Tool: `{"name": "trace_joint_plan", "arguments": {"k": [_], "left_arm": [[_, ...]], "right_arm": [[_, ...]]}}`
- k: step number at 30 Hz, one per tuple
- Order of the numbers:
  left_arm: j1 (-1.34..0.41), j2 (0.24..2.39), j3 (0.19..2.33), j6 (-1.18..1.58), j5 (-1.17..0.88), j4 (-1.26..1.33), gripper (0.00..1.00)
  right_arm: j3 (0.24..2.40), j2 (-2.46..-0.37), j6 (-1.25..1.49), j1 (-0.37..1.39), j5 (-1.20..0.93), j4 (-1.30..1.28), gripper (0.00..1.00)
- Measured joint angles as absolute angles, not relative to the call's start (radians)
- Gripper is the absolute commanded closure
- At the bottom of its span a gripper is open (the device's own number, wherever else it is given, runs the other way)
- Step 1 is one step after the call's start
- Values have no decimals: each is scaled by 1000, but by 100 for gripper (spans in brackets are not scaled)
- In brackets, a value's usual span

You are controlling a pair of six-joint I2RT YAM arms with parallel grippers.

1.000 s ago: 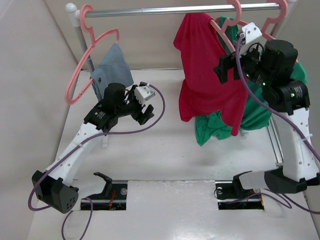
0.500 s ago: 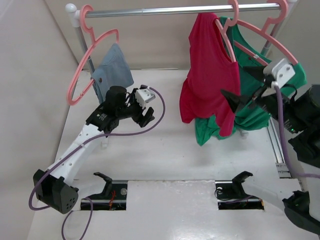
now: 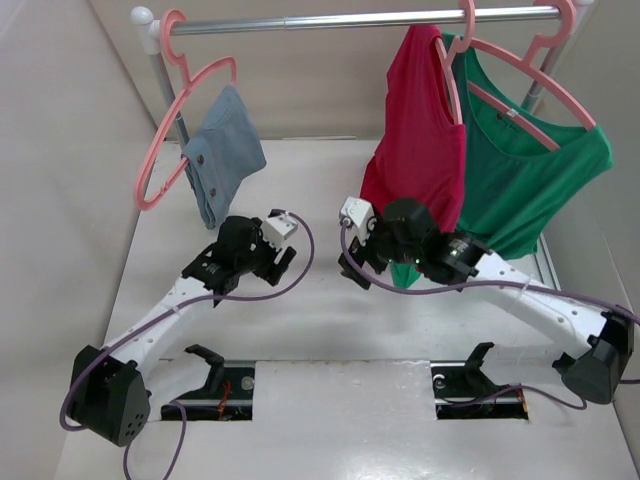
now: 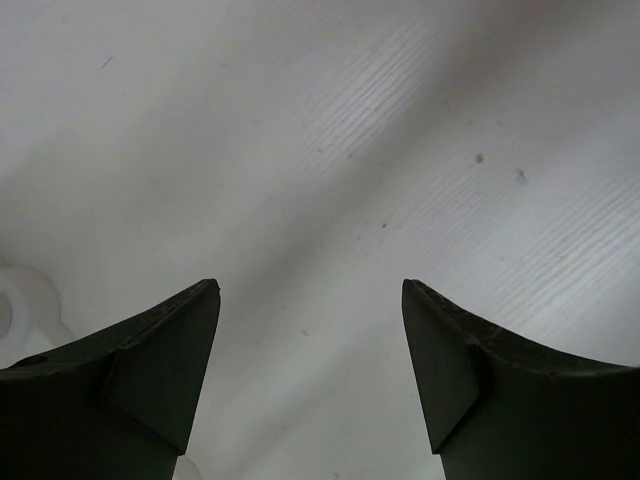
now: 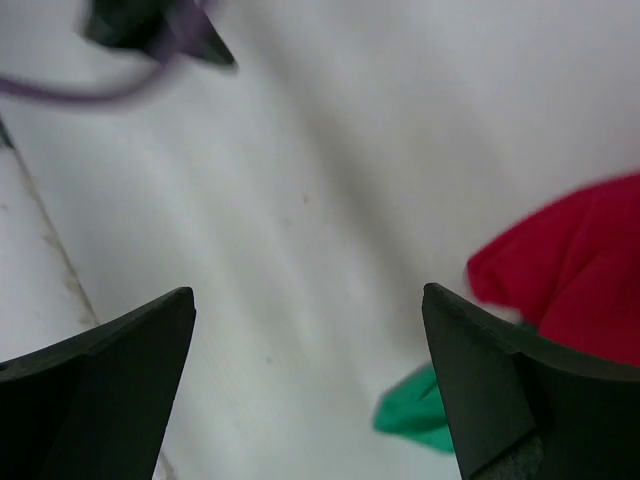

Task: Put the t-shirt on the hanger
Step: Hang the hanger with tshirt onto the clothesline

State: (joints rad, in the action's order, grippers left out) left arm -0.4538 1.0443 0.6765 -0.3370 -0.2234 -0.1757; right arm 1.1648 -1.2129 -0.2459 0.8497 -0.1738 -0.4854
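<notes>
The crimson t-shirt point(image 3: 418, 150) hangs from the rail on a thin pink hanger point(image 3: 452, 85), which shows along the shirt's right edge. Its hem point(image 5: 585, 260) also shows at the right of the right wrist view. Both arms are low over the white table, in front of the shirt and apart from it. My left gripper point(image 3: 283, 262) point(image 4: 310, 290) is open over bare tabletop with nothing between its fingers. My right gripper point(image 3: 352, 270) point(image 5: 310, 300) is open wide and empty, just left of the shirt's hem.
A green top point(image 3: 530, 170) point(image 5: 415, 415) hangs on a second pink hanger point(image 3: 540, 85) right beside the t-shirt. At the left of the metal rail point(image 3: 330, 20), a third pink hanger point(image 3: 150, 165) carries a blue-grey buttoned cloth point(image 3: 222, 150). The rail's post point(image 3: 158, 70) stands at the back left.
My right arm has swung down from the hanger at the rail to low over the table, further left. The t-shirt now hangs straighter. My left arm has dropped slightly.
</notes>
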Motion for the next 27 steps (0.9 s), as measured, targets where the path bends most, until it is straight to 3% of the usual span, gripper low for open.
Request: {"name": "trace_joint_plan", "arguments": {"k": [13,27], "left_arm": [[-390,943,527,-302,-137,-54,29],[-364,925,484,-278,-131,23,27]], "right_arm": [[749,-1209,-1,847,154,-338,0],[717,-1217,110,797,250,-247,0]]}}
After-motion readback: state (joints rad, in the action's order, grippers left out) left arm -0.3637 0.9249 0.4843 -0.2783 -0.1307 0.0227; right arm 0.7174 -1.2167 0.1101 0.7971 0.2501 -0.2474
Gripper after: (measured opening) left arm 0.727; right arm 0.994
